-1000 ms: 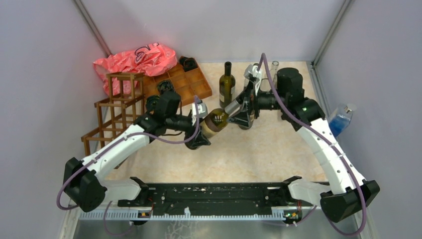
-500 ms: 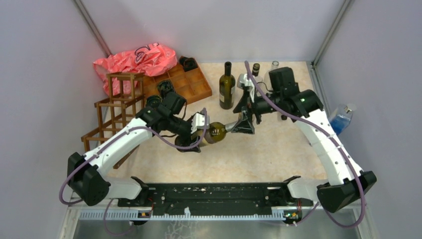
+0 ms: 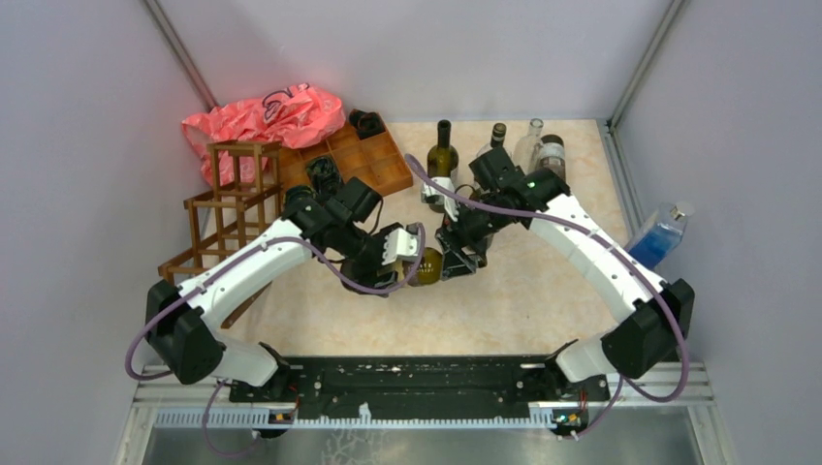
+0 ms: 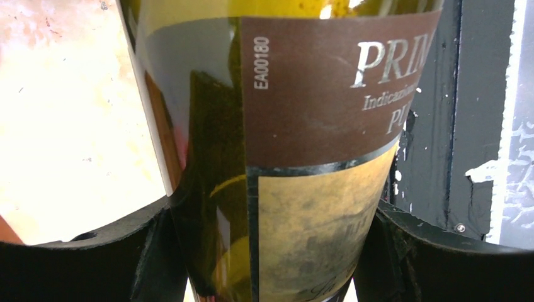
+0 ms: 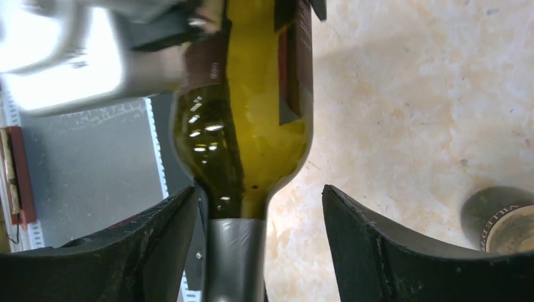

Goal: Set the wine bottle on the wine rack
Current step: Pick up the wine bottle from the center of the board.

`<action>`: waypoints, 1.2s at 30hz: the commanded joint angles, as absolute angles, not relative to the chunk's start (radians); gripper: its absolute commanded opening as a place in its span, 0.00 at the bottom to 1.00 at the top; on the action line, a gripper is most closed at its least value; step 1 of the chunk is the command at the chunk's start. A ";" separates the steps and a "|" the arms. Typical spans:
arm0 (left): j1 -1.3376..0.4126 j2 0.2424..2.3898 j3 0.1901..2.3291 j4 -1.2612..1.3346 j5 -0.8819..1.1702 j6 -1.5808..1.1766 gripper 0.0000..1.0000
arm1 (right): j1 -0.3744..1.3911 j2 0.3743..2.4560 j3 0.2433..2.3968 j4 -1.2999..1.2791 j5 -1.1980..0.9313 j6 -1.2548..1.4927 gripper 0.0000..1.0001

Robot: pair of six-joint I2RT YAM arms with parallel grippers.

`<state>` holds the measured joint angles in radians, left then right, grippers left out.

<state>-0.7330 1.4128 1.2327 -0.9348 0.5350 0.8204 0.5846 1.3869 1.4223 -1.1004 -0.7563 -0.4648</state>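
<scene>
The wine bottle [image 3: 427,264] is olive-green glass with a brown and tan label [image 4: 315,126]. It is held off the table near the middle, lying roughly level. My left gripper [image 3: 411,254] is shut on its body, with one finger on each side of the label in the left wrist view [image 4: 271,242]. My right gripper [image 3: 463,252] is open, and its jaws stand wide around the grey-foiled neck [image 5: 234,258]. The dark brown wine rack [image 3: 221,221] stands at the left, well away from the bottle.
An orange-brown compartmented tray [image 3: 366,160] and a pink plastic bag [image 3: 267,114] lie behind the rack. A dark green bottle [image 3: 443,163] and three more bottles [image 3: 531,143] stand at the back. A blue-liquid bottle [image 3: 664,232] leans at the right wall. A bottle top [image 5: 497,220] shows below the right gripper.
The right gripper is closing around the bottle neck and has moved lower and towards the near edge. The left arm has carried the bottle a little left and towards the near edge.
</scene>
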 commanded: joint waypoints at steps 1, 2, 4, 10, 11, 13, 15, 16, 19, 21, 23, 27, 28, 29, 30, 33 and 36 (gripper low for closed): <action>-0.753 1.413 1.297 -0.945 0.517 0.862 0.00 | 0.611 1.422 1.462 -1.168 -0.688 -0.525 0.69; -0.756 1.416 1.302 -0.947 0.514 0.865 0.00 | 0.617 1.427 1.461 -1.169 -0.688 -0.527 0.67; -0.761 1.421 1.307 -0.950 0.508 0.869 0.00 | 0.625 1.435 1.461 -1.170 -0.689 -0.530 0.63; -0.762 1.422 1.303 -0.950 0.490 0.875 0.00 | 0.632 1.445 1.464 -1.207 -0.694 -0.563 0.56; -0.762 1.423 1.303 -0.949 0.487 0.874 0.00 | 0.633 1.447 1.463 -1.216 -0.693 -0.570 0.54; -0.762 1.423 1.303 -0.947 0.485 0.873 0.00 | 0.632 1.446 1.459 -1.227 -0.687 -0.578 0.54; -0.762 1.425 1.305 -0.945 0.485 0.874 0.00 | 0.633 1.445 1.451 -1.229 -0.683 -0.581 0.51; -0.762 1.425 1.307 -0.944 0.485 0.872 0.00 | 0.633 1.445 1.446 -1.229 -0.684 -0.581 0.47; -0.762 1.426 1.312 -0.937 0.484 0.864 0.00 | 0.634 1.446 1.435 -1.219 -0.695 -0.578 0.32; -0.762 1.426 1.316 -0.930 0.481 0.858 0.00 | 0.635 1.445 1.426 -1.208 -0.703 -0.568 0.15; -0.762 1.425 1.318 -0.921 0.470 0.845 0.01 | 0.634 1.444 1.425 -1.200 -0.716 -0.558 0.00; -0.762 1.409 1.309 -0.898 0.448 0.802 0.63 | 0.631 1.420 1.421 -1.169 -0.763 -0.530 0.00; -0.762 1.399 1.300 -0.891 0.449 0.794 0.82 | 0.630 1.409 1.418 -1.159 -0.781 -0.525 0.00; -0.762 1.383 1.287 -0.879 0.450 0.783 0.96 | 0.628 1.399 1.413 -1.145 -0.796 -0.513 0.00; -0.762 1.360 1.269 -0.857 0.452 0.776 0.98 | 0.626 1.382 1.406 -1.131 -0.812 -0.501 0.00; -0.762 1.273 1.210 -0.782 0.458 0.747 0.99 | 0.624 1.349 1.381 -1.097 -0.840 -0.471 0.00; -0.762 1.171 1.159 -0.724 0.430 0.683 0.99 | 0.615 1.317 1.358 -1.072 -0.855 -0.456 0.00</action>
<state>-0.7578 1.3025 1.2041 -0.8623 0.4377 0.7616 0.6197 1.4136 1.3582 -1.1587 -0.7170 -0.4847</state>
